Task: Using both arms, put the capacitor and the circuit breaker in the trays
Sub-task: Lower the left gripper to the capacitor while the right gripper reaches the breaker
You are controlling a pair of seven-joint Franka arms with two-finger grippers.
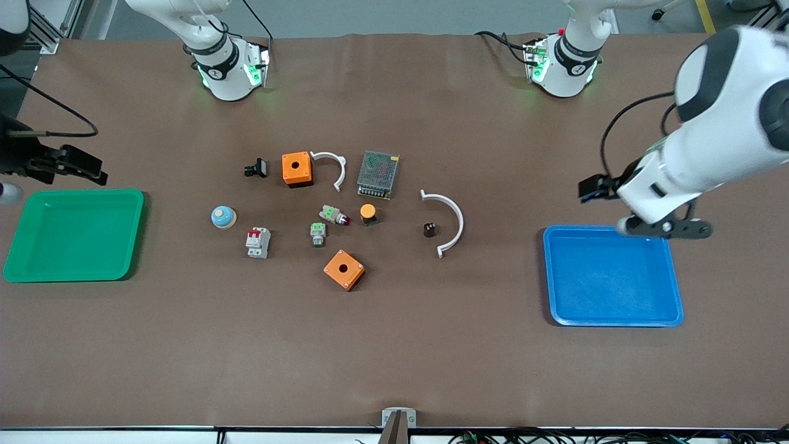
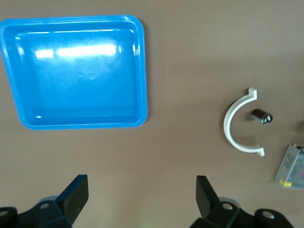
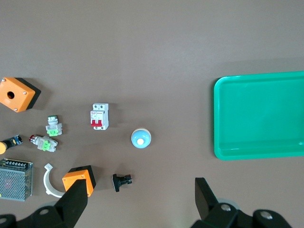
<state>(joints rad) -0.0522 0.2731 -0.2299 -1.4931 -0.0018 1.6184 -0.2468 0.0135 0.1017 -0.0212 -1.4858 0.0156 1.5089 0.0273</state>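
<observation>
- Black capacitor (image 1: 429, 229) lies inside the white curved clip (image 1: 449, 222), at nine o'clock from the blue tray (image 1: 613, 320).
- Circuit breaker (image 1: 258, 242) sits near the blue-topped knob (image 1: 223, 217).
- My left gripper (image 2: 142, 192) hangs wide open at the blue tray's edge; my right gripper (image 3: 141, 194), also open, hangs beside the green tray (image 1: 74, 274), its arm mostly cut off.

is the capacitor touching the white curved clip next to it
Apart. The left wrist view shows the capacitor lying inside the curve of the white curved clip with brown table visible all round it; the front view shows the same gap.
</observation>
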